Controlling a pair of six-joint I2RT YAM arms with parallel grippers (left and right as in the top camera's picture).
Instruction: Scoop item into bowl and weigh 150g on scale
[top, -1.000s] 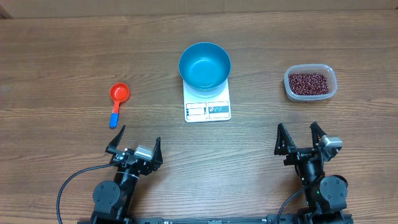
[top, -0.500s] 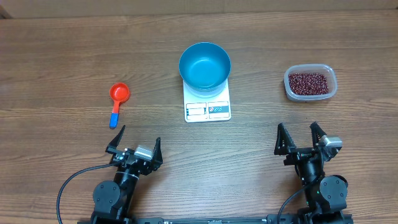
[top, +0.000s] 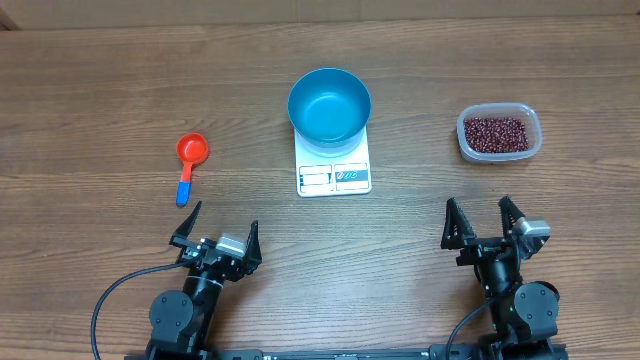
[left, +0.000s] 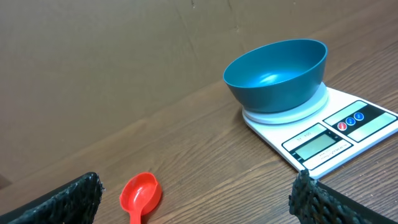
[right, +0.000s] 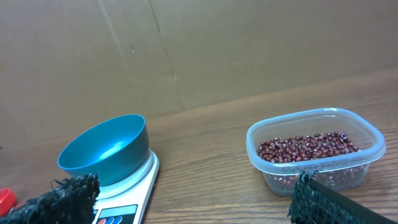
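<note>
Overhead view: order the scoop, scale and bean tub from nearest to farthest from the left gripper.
From the left gripper:
1. the scoop, just ahead, slightly to its left.
2. the scale, mid-table, under the bowl.
3. the bean tub, far right side.

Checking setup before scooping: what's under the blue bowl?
The blue bowl sits on the white scale. Only the scale's display end shows; the platform beneath the bowl is mostly covered.
</note>
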